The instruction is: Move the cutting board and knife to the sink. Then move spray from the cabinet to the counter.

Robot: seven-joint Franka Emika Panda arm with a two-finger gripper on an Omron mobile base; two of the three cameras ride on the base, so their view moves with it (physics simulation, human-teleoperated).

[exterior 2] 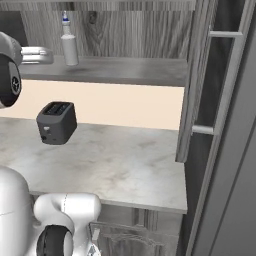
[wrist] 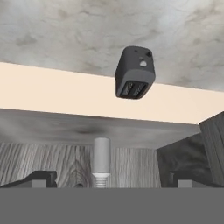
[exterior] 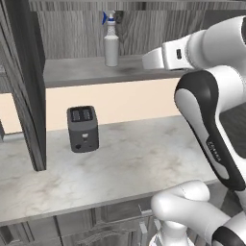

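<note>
Spray upright on open cabinet shelf, near its back edge, left of middle; gripper level with it, just short, fingers spread fully wide either side of bottle, gripping nothing; toaster on counter below, toward back edge.

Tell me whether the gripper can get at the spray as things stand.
Probably yes. The cabinet stands open, the spray is upright and alone on its shelf, and in the hand view it sits between the open jaws of the gripper, nothing between.
</note>
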